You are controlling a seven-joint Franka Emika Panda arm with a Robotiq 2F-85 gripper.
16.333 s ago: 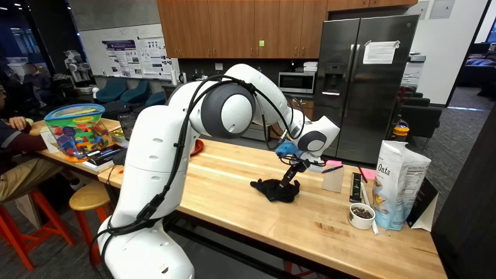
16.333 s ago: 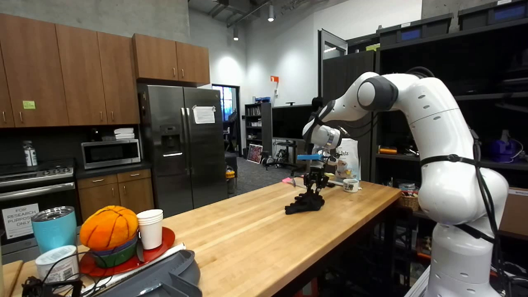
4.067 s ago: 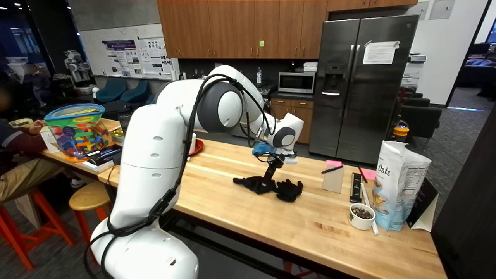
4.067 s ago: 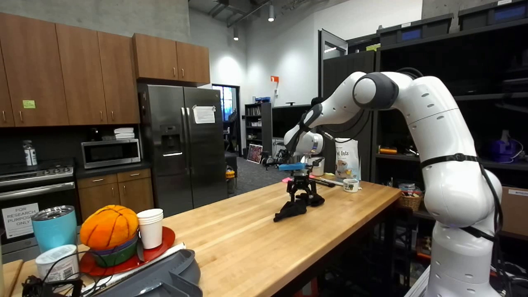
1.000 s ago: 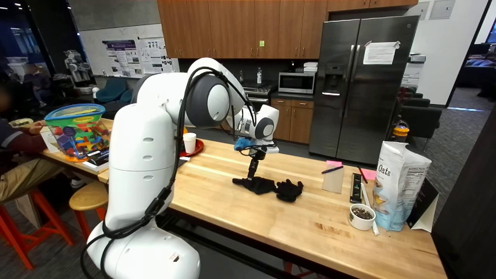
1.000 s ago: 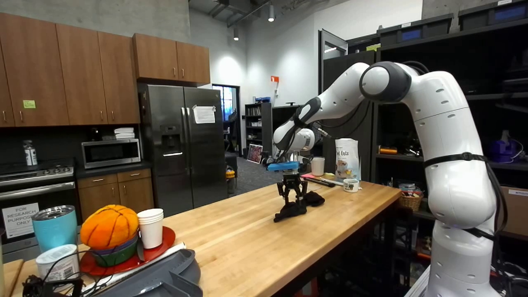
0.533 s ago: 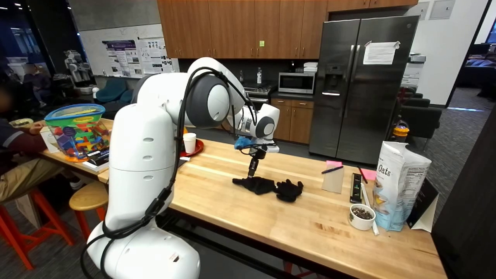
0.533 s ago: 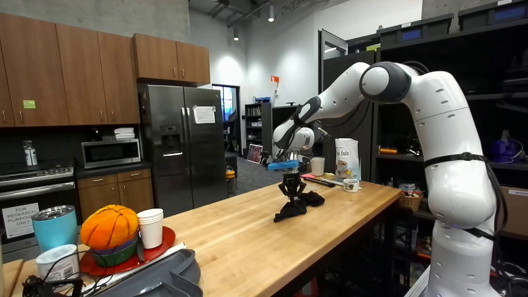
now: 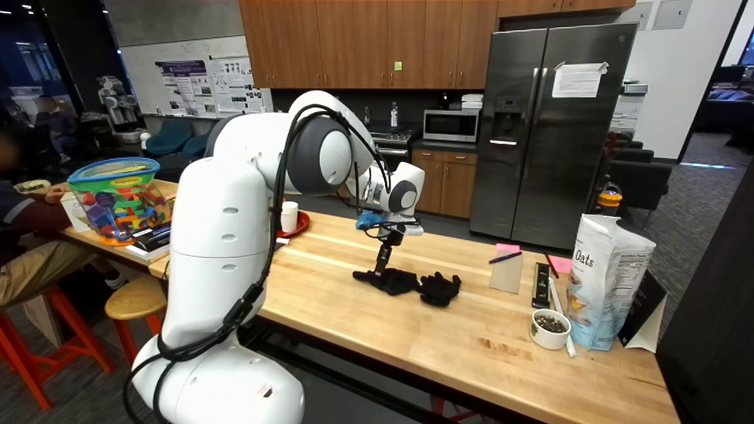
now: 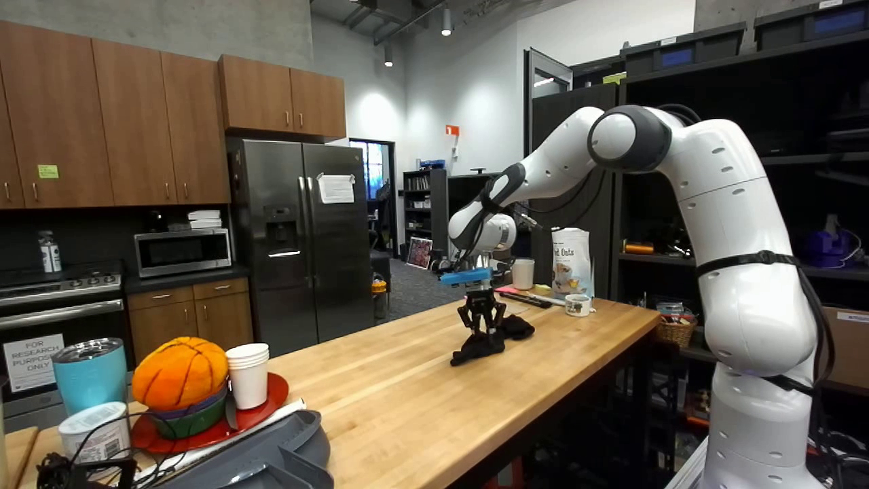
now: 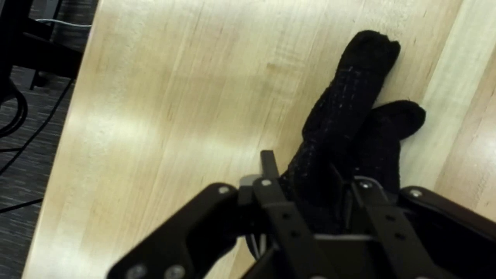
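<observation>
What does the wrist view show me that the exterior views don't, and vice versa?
Only the wrist view: pale, stitch-like marks on the black cloth, and a thin pale cord near that picture's upper left corner.
Only the exterior views: the oats bag, red plate and refrigerator.
Shared: the end effector at the black cloth, on the wooden table.

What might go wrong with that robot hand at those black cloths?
The gripper stands open over only part of one black cloth, so it might pinch just a small fold and lose it. The other black cloth lies close beside and could get dragged along.
</observation>
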